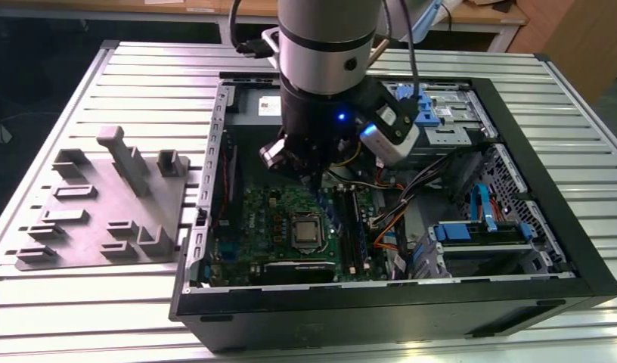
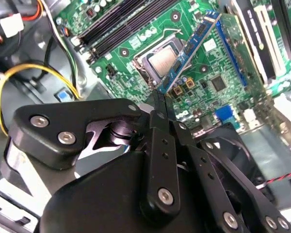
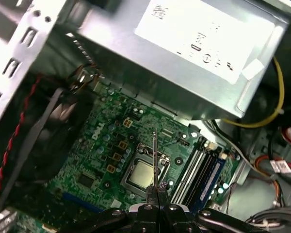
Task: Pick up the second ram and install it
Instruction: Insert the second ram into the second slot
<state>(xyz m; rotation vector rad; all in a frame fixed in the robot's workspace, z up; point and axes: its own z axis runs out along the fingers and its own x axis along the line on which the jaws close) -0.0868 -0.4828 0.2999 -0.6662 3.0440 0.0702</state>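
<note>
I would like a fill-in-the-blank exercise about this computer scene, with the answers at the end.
1. The gripper is ____ on the second ram.
2. The second ram is held over the ____ motherboard.
3. The gray fixture plate lies on the exterior view's ____ of the computer case.
Answers: shut, green, left.

Thin second ram (image 3: 155, 155) seen edge-on, pinched between fingers (image 3: 149, 209), over green motherboard (image 3: 102, 160), gray power-supply box (image 3: 184, 63) beyond

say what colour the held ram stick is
Blue ram stick, best seen in the second wrist view.
</note>
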